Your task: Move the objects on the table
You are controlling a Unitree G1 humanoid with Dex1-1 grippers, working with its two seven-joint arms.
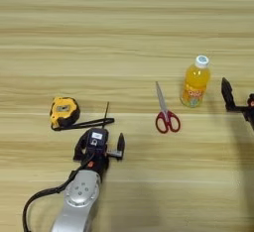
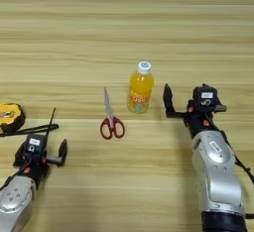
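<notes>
You see the tape measure (image 2: 10, 116) cut by the right eye view's left edge, and the right pincer (image 1: 237, 102) cut by the left eye view's right edge.

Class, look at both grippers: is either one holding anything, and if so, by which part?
Nothing is held. The left gripper sits open just short of the tape measure's strap; the right gripper is open beside the bottle, not touching it.

The far half of the tabletop (image 1: 124, 23) lies bare, with open passage across its whole width. Nearer, the orange-drink bottle (image 2: 140, 88) stands upright just left of the right gripper (image 2: 186, 102), with the red-handled scissors (image 2: 110, 117) lying close on its other side. Ahead of the left gripper (image 1: 99, 146), the tape measure (image 1: 63, 111), its strap loop (image 1: 84, 124) and a thin dark rod (image 1: 105, 113) block the way.
</notes>
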